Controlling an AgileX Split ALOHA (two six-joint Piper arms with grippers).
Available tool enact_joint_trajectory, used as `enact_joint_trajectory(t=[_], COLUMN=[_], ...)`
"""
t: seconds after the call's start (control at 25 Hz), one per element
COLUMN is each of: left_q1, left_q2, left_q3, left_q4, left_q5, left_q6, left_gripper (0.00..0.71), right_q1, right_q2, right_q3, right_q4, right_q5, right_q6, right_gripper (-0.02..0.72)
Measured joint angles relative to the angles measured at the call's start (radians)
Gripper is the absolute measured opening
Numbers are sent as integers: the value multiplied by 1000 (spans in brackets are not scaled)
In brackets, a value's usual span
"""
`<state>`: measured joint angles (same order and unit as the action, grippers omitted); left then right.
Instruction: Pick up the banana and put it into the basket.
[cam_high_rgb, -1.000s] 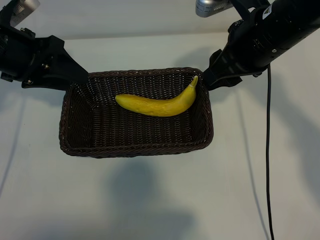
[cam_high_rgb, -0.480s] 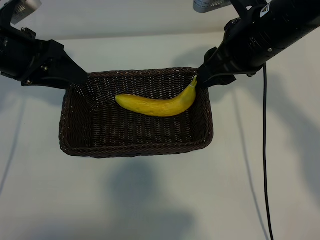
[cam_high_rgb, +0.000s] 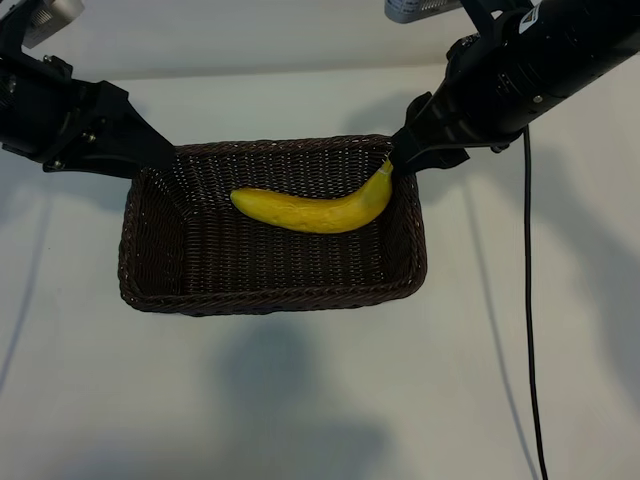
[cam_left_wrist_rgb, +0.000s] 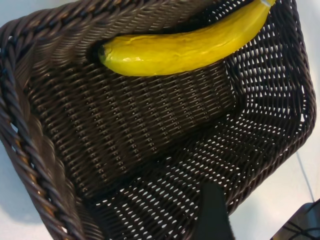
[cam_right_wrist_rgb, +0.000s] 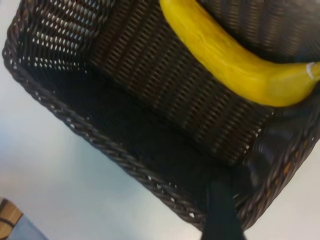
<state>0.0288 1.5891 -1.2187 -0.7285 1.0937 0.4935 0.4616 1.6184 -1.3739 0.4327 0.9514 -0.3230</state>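
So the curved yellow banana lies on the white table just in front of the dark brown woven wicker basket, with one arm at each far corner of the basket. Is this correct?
Not quite. The curved yellow banana lies inside the dark brown woven wicker basket, on its floor toward the far wall, not on the white table. The exterior view shows this. The arms are at the far corners, as you say.

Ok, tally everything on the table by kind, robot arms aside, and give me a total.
Banana: 1
Basket: 1
Total: 2
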Motion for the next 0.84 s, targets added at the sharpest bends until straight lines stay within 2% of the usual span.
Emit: enact_joint_trajectory(t=[0.84], left_q1=[0], left_q2=[0], left_q3=[0], left_q4=[0], left_q5=[0], left_q6=[0], left_gripper=[547], right_q1=[0], right_q2=[0], right_q3=[0], right_q4=[15], right_q5=[-8], right_q6=[-2], right_gripper=[480])
